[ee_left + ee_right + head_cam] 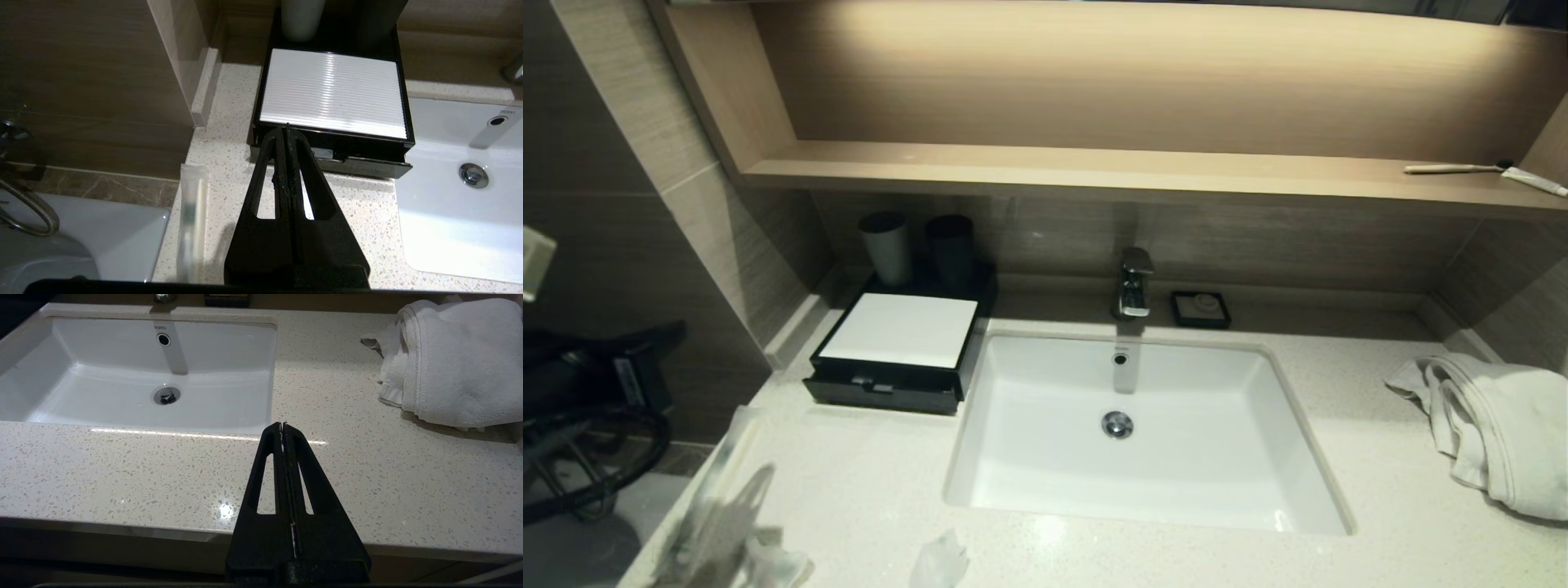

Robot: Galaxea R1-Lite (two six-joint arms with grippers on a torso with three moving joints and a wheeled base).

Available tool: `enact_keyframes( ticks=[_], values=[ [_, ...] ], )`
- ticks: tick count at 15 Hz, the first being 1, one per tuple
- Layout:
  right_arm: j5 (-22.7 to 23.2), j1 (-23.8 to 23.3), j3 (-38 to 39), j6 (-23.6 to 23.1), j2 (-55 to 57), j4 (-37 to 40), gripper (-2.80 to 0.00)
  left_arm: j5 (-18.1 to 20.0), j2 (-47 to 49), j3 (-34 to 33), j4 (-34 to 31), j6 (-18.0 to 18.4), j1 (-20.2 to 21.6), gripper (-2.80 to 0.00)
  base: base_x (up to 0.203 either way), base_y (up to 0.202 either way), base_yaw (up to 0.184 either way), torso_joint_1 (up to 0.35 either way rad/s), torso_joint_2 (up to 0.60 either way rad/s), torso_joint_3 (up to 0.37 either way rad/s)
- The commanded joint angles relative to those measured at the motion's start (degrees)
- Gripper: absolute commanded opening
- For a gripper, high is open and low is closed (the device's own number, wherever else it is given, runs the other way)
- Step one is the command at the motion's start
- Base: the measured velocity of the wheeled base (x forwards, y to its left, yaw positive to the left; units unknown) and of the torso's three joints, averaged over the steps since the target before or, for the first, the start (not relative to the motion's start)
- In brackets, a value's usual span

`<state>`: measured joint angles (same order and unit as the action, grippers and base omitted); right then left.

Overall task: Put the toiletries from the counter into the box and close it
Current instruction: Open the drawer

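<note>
The left gripper (pixel 287 128) is being held above the counter (pixel 866 490), fingers pressed together on nothing, pointed at the front of the box (pixel 900 349). The drawer (pixel 351 163) is standing slightly pulled out, probably so that it can be opened wider before anything is loaded. The box is sitting at the counter's back left corner, just beside the sink (pixel 1013 457).

The toiletries are lying along the near left edge: the long packet (pixel 192 220) is stretched beside the gripper, and the sachets (pixel 941 562) are resting close by at the front. Nothing is being carried yet.

The right gripper (pixel 282 425) is being kept parked at the counter's near edge, fingers together and empty.

The counter is pale speckled stone. A towel (pixel 1494 433) is heaped at the right, and a wooden shelf (pixel 1094 175) is running above.
</note>
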<state>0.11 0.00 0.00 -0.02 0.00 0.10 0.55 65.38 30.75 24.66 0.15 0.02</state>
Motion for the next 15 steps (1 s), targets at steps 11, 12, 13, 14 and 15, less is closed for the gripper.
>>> enact_keyframes(
  ticks=[11,12,13,14,15],
  values=[
    [0.0,0.0,0.0,0.0,0.0,0.0,-2.80,-4.7,17.6,-6.9,15.1,-5.3,-10.9,-2.80,0.000,0.000,0.000,0.000,0.00,0.000],
    [0.0,0.0,0.0,0.0,0.0,0.0,-2.80,-5.2,19.8,-8.0,18.3,-5.4,-10.9,-2.80,0.000,0.000,0.000,0.000,0.00,0.000],
    [0.0,0.0,0.0,0.0,0.0,0.0,-2.80,-5.7,22.0,-9.4,22.2,-5.4,-11.0,-2.80,0.000,0.000,0.000,0.000,0.00,0.000],
    [0.0,0.0,0.0,-0.1,0.0,0.0,-2.80,-6.2,24.0,-10.7,26.1,-5.5,-11.1,-2.80,0.000,0.000,0.000,0.000,0.00,0.000],
    [0.0,0.0,0.0,0.0,0.0,0.0,-2.80,-6.6,26.1,-11.7,29.7,-5.6,-11.1,-2.80,0.000,0.000,0.000,0.000,0.00,0.000]
  ],
)
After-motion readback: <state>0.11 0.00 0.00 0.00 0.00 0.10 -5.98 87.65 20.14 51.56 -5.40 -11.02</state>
